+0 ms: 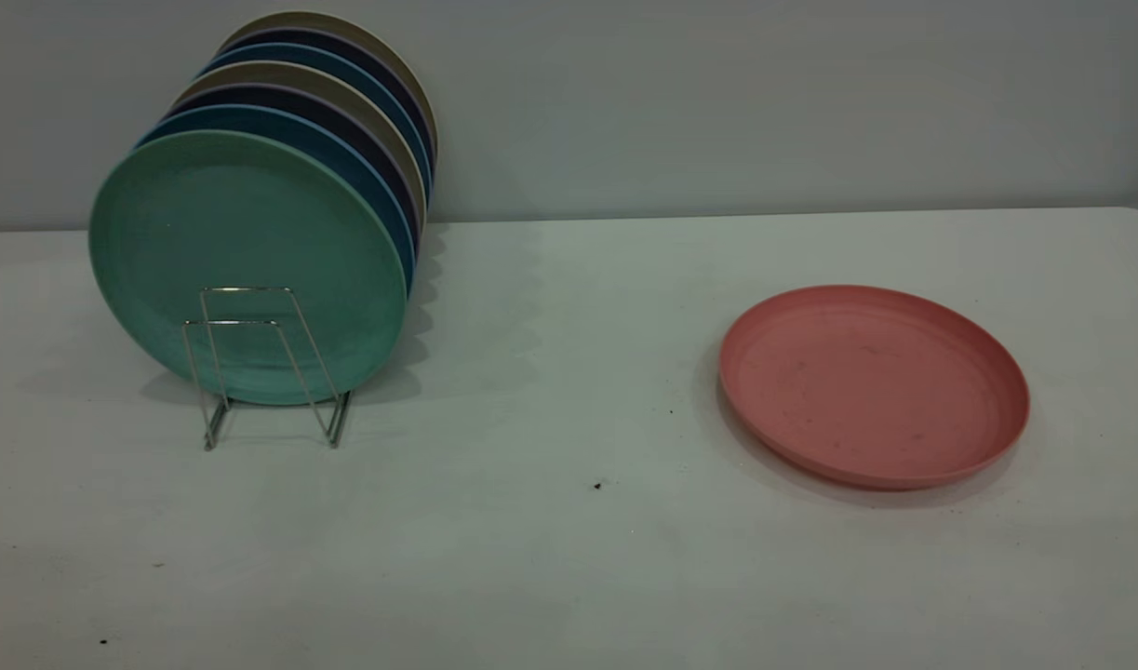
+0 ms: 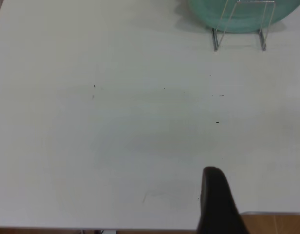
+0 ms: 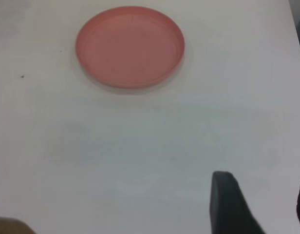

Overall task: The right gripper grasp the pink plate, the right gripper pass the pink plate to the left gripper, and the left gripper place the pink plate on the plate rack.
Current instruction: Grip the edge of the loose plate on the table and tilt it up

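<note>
Both tools hovered above the white desk (image 1: pixel 569 558), the left one open and the right one partly open. The round salmon-pink plastic plate (image 1: pixel 874 385) lay flat, rim upward, well apart from the silver wire plate rack (image 1: pixel 267 365).

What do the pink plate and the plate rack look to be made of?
Pink plate: probably matte plastic, since its dull salmon surface shows no glare and carries faint dark specks. Plate rack: thin metal wire, likely chromed or steel, since its silver loops shine.

Racked plates (image 1: pixel 252 261) — white table (image 1: pixel 569 558)
</note>
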